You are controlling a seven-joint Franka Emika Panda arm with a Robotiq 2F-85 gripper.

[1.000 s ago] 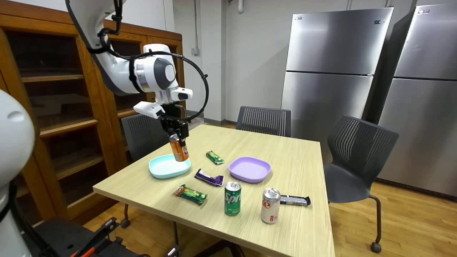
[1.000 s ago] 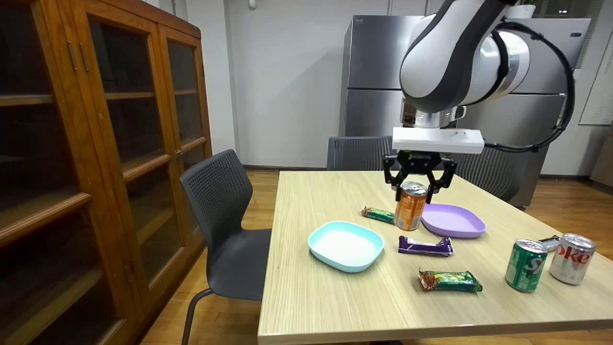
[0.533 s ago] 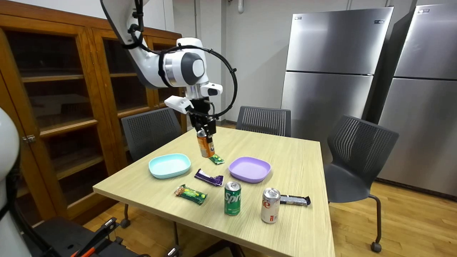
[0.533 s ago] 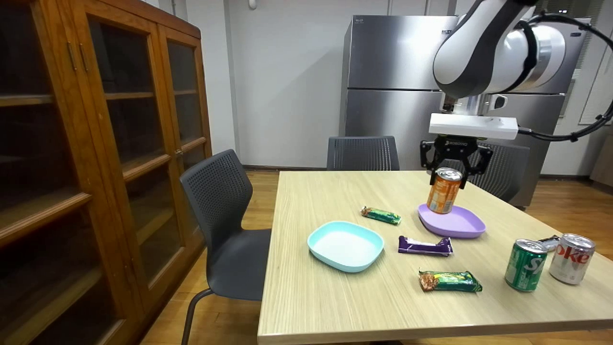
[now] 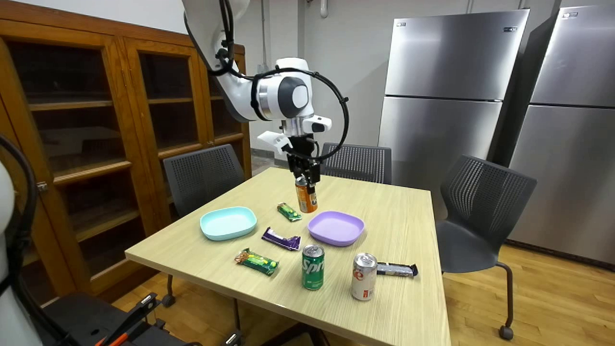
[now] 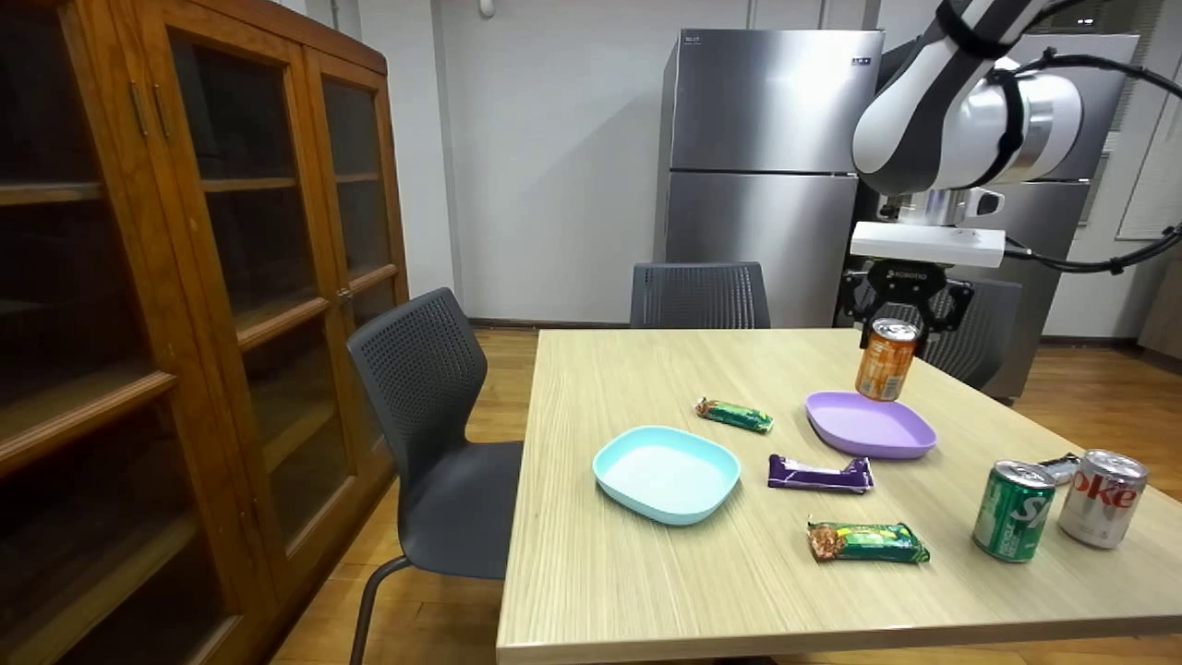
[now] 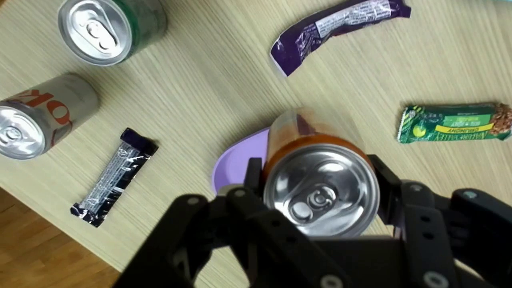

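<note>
Up over the pale counter (image 5: pixel 375 192), the black claw (image 6: pixel 892 344) holds an orange can (image 7: pixel 322 184), pinching it from two sides. The can hangs in the air, with its shiny lid on top. Near it is a purple plate (image 6: pixel 871 429), and in the wrist view some of that plate peeks out from behind the can. A green snack bar (image 6: pixel 734 416) and a purple bar (image 6: pixel 820 476) lie between that plate and a light blue plate (image 6: pixel 667 474) (both plates have big round corners). Another green bar (image 6: pixel 870 543) lies near a green can (image 6: pixel 1014 513), which stands up on the counter. Near the green can stands a pale can (image 6: pixel 1103 501) with red letters, and a dark, shiny bar (image 5: pixel 398 270) lies close to it. Three dark gray chairs (image 5: pixel 480 206) sit around the counter. In both exterior views, a big brown cabinet (image 6: pixel 189 314) with glass doors is on one side, and two tall silver fridges (image 5: pixel 442 134) stand at the back.
</note>
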